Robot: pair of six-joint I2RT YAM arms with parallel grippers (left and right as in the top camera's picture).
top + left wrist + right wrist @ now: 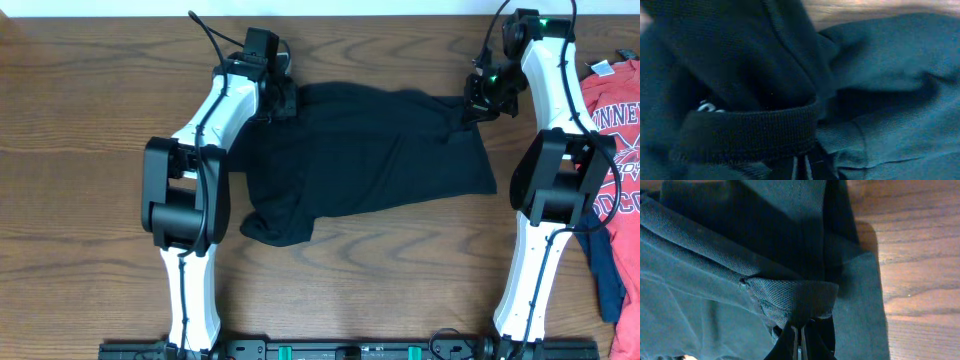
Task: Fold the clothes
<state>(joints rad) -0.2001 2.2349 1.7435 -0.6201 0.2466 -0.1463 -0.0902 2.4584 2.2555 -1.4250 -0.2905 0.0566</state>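
Observation:
The black T-shirt (370, 150) lies spread across the middle of the wooden table, its lower left part bunched. My left gripper (283, 100) is shut on its upper left edge; in the left wrist view the jaws (801, 167) pinch a ribbed hem of the shirt (755, 125), with a bit of white label beside it. My right gripper (472, 105) is shut on the upper right corner; in the right wrist view the jaws (799, 340) clamp a folded hem of the shirt (790, 292).
A red T-shirt with white lettering (620, 130) lies at the right table edge, with a navy blue garment (608, 275) below it. Bare wood (915, 270) shows to the right of the shirt.

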